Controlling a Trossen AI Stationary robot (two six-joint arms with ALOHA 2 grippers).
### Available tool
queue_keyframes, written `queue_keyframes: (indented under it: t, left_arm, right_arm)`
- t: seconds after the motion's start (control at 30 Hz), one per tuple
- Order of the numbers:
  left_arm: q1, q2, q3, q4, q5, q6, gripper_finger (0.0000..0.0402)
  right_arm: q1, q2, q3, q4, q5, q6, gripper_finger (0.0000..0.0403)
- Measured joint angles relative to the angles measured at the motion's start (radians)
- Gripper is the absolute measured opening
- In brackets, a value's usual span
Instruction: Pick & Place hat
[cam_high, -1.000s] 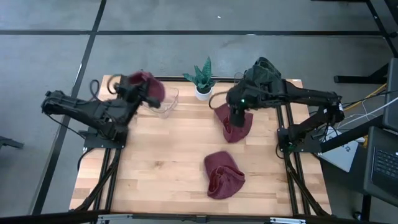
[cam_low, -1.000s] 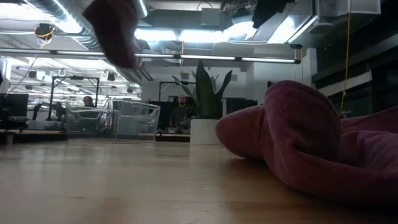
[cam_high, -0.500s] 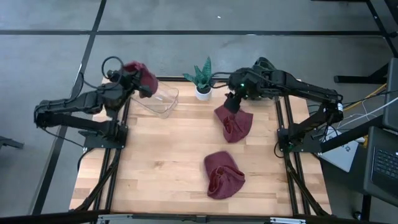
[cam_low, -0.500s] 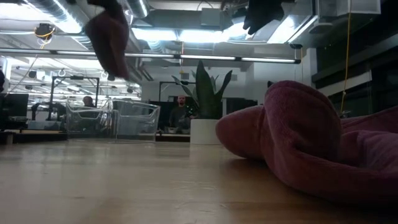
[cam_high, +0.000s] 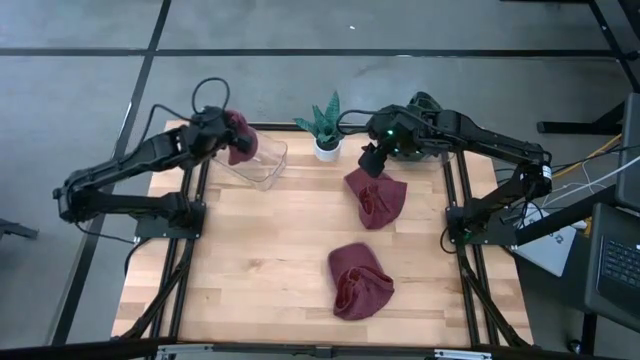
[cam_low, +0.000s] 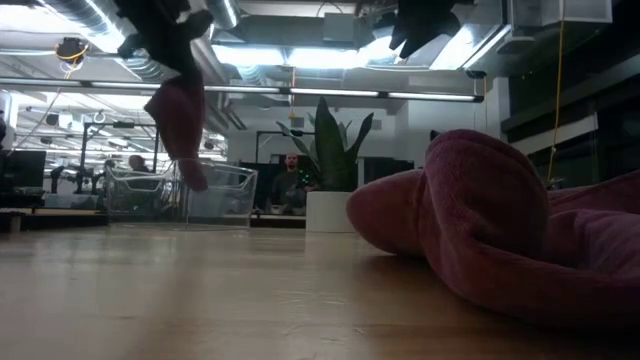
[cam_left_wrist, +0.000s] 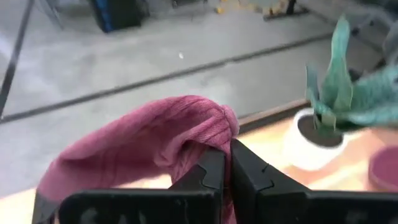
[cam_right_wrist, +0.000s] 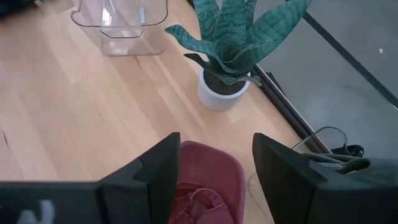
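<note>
Three maroon knit hats show. One hat (cam_high: 240, 133) hangs from my left gripper (cam_high: 222, 133) over the far-left clear bin (cam_high: 258, 163); in the low view this hat (cam_low: 181, 118) dangles in the air. A second hat (cam_high: 378, 198) lies flat on the table below my right gripper (cam_high: 372, 158), which hovers open above its far end (cam_right_wrist: 202, 180) without touching. The third hat (cam_high: 358, 282) lies near the table's near edge and fills the low view's right (cam_low: 500, 230). My left gripper (cam_left_wrist: 227, 171) is shut on a bunched fold of the hat (cam_left_wrist: 205, 134), pinched between its two fingers. The hat (cam_low: 181, 118) is lifted clear and hangs slack below the fingers, above the clear bin.
A small potted plant (cam_high: 325, 128) stands at the far edge between the bin and my right gripper. In the right wrist view the plant (cam_right_wrist: 233, 37) and the bin (cam_right_wrist: 121, 15) lie ahead. Bare wood (cam_high: 270, 240) spans the table's middle and left.
My left arm has brought the hat down over the clear bin; the hat now hangs lower than before. My right gripper has drawn back from the second hat toward the far edge, and that hat has stayed on the table.
</note>
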Motion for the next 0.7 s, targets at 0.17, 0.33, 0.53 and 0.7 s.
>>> queue_keyframes:
  t: [0.17,0.33,0.53,0.7]
  left_arm:
    - [0.008,0.072,0.000,0.014,-0.011,0.026,0.0005]
    - [0.058,0.167,0.000,0.098,-0.003,0.094,0.0009]
    - [0.112,0.286,0.000,0.194,0.027,0.158,0.0011]
    - [0.150,0.364,0.000,0.289,0.028,0.215,0.0012]
  right_arm:
    - [0.000,0.000,0.000,0.000,0.000,0.013,0.0200]
    - [0.000,0.000,0.000,0.000,0.026,0.027,0.0200]
    - [0.000,0.000,0.000,0.000,0.027,0.031,0.0200]
    - [0.000,0.000,0.000,0.000,0.026,0.035,0.0200]
